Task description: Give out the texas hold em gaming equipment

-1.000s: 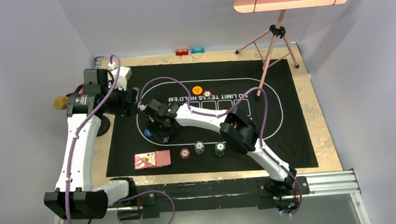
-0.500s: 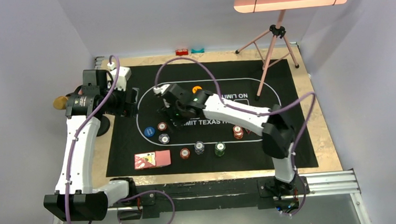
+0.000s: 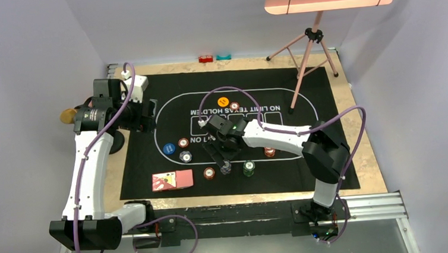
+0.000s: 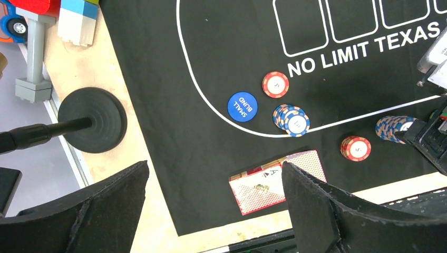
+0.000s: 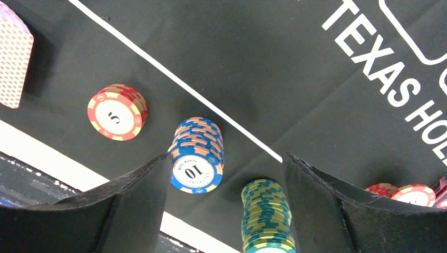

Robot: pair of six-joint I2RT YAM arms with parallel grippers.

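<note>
Left pincer: my left gripper (image 4: pixel 213 176) stands with its fingers wide apart, nothing between them, high over the left edge of the mat (image 3: pixel 171 85).
Right pincer: my right gripper (image 5: pixel 227 158) has its fingers apart too, clamped on nothing, low over the near side of the mat.
Under the right pincer: I see the blue-and-white chip stack (image 5: pixel 196 158) just beside the finger on the left of my wrist view, and the green chip stack (image 5: pixel 263 216) in the gap between the fingers; whether that finger touches the stack I cannot tell.
Near row: the red chip stack (image 5: pixel 117 111) stands left of those two, all three lined along the mat's near edge.
Cards: the playing cards (image 3: pixel 172 180) lie by the mat's near left corner, left of the red chip stack.
Left end of the oval: a blue disc (image 4: pixel 242 106), a red chip (image 4: pixel 275 84) and a leaning blue-and-white pile (image 4: pixel 291 119) sit close together at the white line.
Far side: an orange disc (image 3: pixel 223 101) lies inside the oval, a small chip (image 3: pixel 234 106) just beside it.
Off the mat: a black stand base (image 4: pixel 92 120) rests on the table (image 4: pixel 118 63) by the left edge.
</note>
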